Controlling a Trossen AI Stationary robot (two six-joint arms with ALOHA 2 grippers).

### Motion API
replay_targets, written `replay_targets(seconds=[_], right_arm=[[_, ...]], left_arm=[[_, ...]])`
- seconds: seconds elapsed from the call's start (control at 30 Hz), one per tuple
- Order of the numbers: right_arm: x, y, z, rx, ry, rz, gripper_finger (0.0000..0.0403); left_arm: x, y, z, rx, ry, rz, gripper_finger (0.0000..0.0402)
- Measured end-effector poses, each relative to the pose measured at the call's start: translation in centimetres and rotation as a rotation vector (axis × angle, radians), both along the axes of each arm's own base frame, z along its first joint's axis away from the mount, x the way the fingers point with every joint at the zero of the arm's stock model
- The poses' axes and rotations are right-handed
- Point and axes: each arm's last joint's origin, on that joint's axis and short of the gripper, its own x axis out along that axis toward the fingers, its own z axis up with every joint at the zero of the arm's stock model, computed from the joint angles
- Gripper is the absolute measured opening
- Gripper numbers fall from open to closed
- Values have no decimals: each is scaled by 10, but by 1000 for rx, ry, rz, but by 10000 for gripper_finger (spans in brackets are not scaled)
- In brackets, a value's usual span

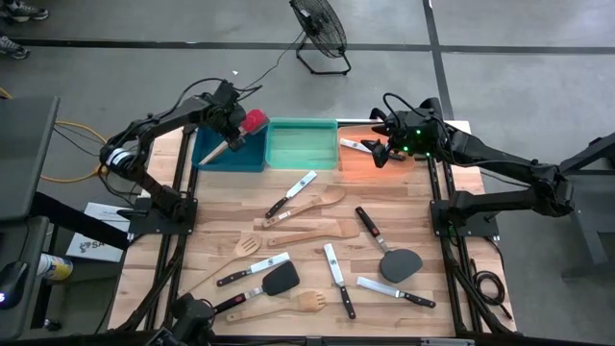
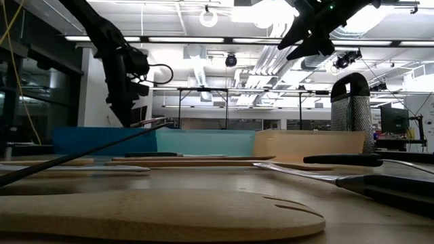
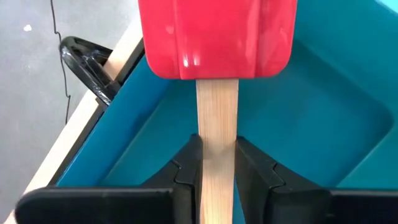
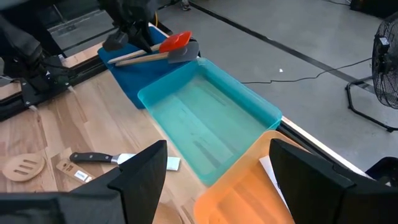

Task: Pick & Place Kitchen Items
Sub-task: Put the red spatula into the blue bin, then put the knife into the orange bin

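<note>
My left gripper [image 1: 233, 123] is shut on the red-headed spatula [image 1: 252, 124] over the blue bin [image 1: 231, 154] at the table's far left. The red head [image 3: 217, 37] shows ahead of the fingers, with blue bin floor beneath it. My right gripper [image 1: 386, 151] hangs open and empty above the orange bin [image 4: 249, 193], beside the green bin [image 1: 302, 144]. Several knives, black turners and wooden utensils lie flat on the table, among them a knife [image 1: 291, 193] and a turner [image 1: 401, 261]. My left gripper pinches the spatula's wooden handle [image 3: 217, 143] between its two fingers [image 3: 186, 180], a short way below the red head. The fingers come from above, and the handle passes between them. The spatula is lifted clear over the blue bin, its free handle end [image 1: 211, 156] toward the table's near left.
The three bins stand side by side along the far edge. A knife [image 1: 354, 144] lies in the orange bin. Wooden spoons [image 1: 307, 204], a wooden fork [image 1: 288, 304] and a second turner [image 1: 277, 282] are spread over the middle and near table. A fan [image 1: 320, 29] stands on the floor beyond.
</note>
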Motion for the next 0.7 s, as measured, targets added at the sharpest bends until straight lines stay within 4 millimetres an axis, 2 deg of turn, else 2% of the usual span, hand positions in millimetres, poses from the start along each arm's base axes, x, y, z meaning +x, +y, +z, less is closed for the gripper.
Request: replay_targets(seconds=[0.3,0.47,0.7], right_arm=[[0,0,0,5,-2,-2,275],[0,0,-1,13,7,-4,275],[-1,1,-2,40,10,-16,275]], left_arm=[[-1,1,-2,11,36,27,166],[0,2,6,-6,30,63,175],[1,2,43,-94,-32,194,165]])
